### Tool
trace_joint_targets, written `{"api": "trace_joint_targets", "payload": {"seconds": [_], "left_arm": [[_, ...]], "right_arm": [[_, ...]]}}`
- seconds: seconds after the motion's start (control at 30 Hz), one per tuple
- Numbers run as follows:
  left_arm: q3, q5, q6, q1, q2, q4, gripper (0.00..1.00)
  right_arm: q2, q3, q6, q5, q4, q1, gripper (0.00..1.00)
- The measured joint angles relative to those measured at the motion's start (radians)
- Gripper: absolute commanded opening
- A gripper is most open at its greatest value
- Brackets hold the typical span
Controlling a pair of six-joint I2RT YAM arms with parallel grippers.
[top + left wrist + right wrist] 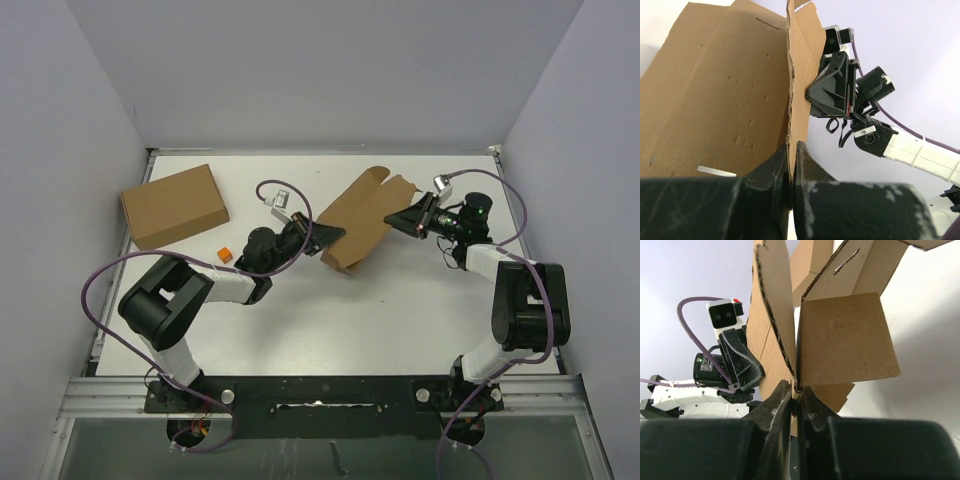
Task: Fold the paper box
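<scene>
At the far left of the tabletop (380,320) I see a plain cardboard box (174,205), with a tiny orange cube (225,254) just right of it. In the middle, my left gripper (333,236) is clamped on the left edge of the paper box (362,215). My right gripper (394,218) is pinched on its right edge, flaps standing open. White tabletop shows between it and the arm bases.

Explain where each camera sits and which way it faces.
Top external: above and behind, looking down on left arm, right arm and paper box.
Left wrist: looks along the left gripper, shut on the box's edge.
Right wrist: along the right gripper, shut on another edge.
Shared: each wrist view shows the other gripper.
</scene>
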Motion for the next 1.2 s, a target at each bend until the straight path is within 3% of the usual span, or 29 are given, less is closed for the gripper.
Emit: {"api": "trace_joint_targets", "payload": {"seconds": [0.17, 0.2, 0.33, 0.47, 0.73, 0.93, 1.2], "left_arm": [[0.000, 0.003, 0.003, 0.000, 0.000, -0.003, 0.00], [0.000, 0.003, 0.003, 0.000, 0.000, -0.003, 0.00], [0.000, 0.009, 0.003, 0.001, 0.000, 0.001, 0.00], [0.006, 0.029, 0.004, 0.010, -0.002, 0.037, 0.00], [-0.005, 0.065, 0.003, 0.063, -0.039, 0.032, 0.00], [-0.058, 0.111, -0.022, 0.144, -0.129, 0.031, 0.00], [-0.128, 0.175, -0.073, 0.254, -0.136, 0.024, 0.00]], "right_arm": [[0.000, 0.000, 0.005, -0.010, 0.003, -0.002, 0.00], [0.000, 0.000, 0.005, -0.010, 0.003, -0.002, 0.06], [0.000, 0.002, -0.010, -0.011, 0.000, -0.002, 0.46], [0.000, 0.018, -0.089, -0.042, -0.006, -0.001, 0.61], [-0.048, 0.070, -0.304, -0.137, -0.059, 0.004, 0.66], [-0.148, 0.179, -0.692, -0.156, -0.381, 0.004, 0.66], [-0.199, 0.217, -1.015, -0.145, -0.642, 0.004, 0.66]]}}
